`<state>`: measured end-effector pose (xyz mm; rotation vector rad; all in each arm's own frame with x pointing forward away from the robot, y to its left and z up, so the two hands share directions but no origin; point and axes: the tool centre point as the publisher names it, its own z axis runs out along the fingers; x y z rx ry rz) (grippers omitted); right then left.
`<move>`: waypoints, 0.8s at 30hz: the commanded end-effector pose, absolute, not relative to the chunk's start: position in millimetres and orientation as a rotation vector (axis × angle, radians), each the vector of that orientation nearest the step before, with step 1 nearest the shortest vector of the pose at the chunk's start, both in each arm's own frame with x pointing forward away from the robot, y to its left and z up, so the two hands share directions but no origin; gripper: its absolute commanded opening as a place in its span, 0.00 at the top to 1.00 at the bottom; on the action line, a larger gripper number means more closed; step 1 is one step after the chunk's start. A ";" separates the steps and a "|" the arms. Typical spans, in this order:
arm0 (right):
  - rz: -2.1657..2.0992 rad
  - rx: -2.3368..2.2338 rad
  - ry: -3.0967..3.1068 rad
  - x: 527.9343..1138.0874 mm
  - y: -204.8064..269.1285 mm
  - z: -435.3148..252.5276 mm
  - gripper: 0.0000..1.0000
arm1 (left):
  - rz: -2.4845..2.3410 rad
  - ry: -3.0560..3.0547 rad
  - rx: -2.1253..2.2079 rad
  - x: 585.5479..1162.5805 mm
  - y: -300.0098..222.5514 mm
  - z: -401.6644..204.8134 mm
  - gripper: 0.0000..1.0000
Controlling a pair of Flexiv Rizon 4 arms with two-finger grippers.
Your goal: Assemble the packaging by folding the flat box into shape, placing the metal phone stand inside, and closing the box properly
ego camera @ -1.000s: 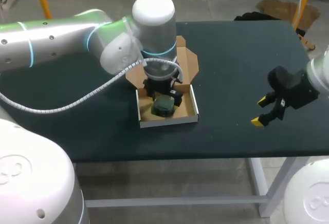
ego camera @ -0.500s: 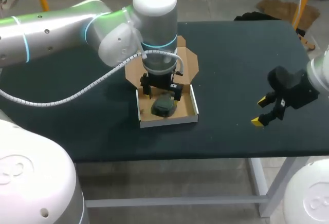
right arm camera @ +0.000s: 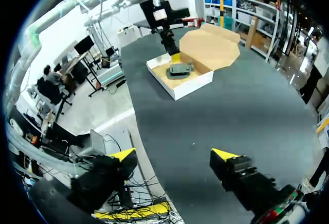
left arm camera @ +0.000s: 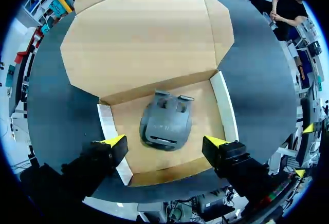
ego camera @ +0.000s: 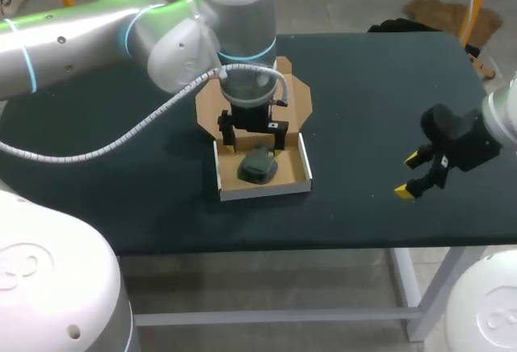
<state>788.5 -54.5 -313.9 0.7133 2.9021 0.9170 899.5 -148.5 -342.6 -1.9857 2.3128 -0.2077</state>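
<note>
Dark green counter (ego camera: pixel 363 110) fills most of the head view, with a brown cardboard box (ego camera: pixel 304 162) a little toward nine o'clock of its middle. We see the box already folded into a shallow tray with white outer walls. Its lid flap (ego camera: pixel 295 98) lies open and flat on the counter at twelve o'clock of the tray. The grey metal phone stand (ego camera: pixel 258 165) lies inside on the tray floor, near the centre and slightly askew. It touches no wall as far as we can tell. Our left claw (ego camera: pixel 253 144) hangs directly above the tray. In the left wrist view its yellow-tipped fingers are spread wide, one over each side wall, and they hold nothing. Our right claw (ego camera: pixel 409 174) hovers at three o'clock of the box, well apart from it, with its fingers likewise wide and empty. We judge that only the closing of the lid is left to do. The risks look plain to us. The light tray could slide or spin on the smooth counter when the flap is pushed, since nothing braces it. A finger could hook a side wall and unfold it. The stand might sit too tall, or shift under the flap, and keep the lid from seating.
</note>
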 end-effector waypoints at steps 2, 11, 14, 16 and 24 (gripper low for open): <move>0.921 0.712 2.903 787.9 -55.5 -312.5 0.00 | -0.207 2.309 -1.983 898.5 -148.4 -342.0 0.00; 0.921 0.712 2.903 787.9 -55.5 -312.5 0.00 | -0.207 2.309 -1.983 898.5 -148.4 -342.0 0.00; 0.921 0.712 2.903 787.9 -55.5 -312.5 0.00 | -0.219 2.268 -2.025 896.5 -145.7 -338.7 0.00; 0.921 0.712 2.903 787.9 -55.5 -312.5 0.00 | -0.237 2.281 -2.039 892.8 -145.5 -335.6 0.00; 0.921 0.712 2.903 787.9 -55.5 -312.5 0.00 | -0.256 2.196 -2.115 885.1 -142.8 -337.8 0.00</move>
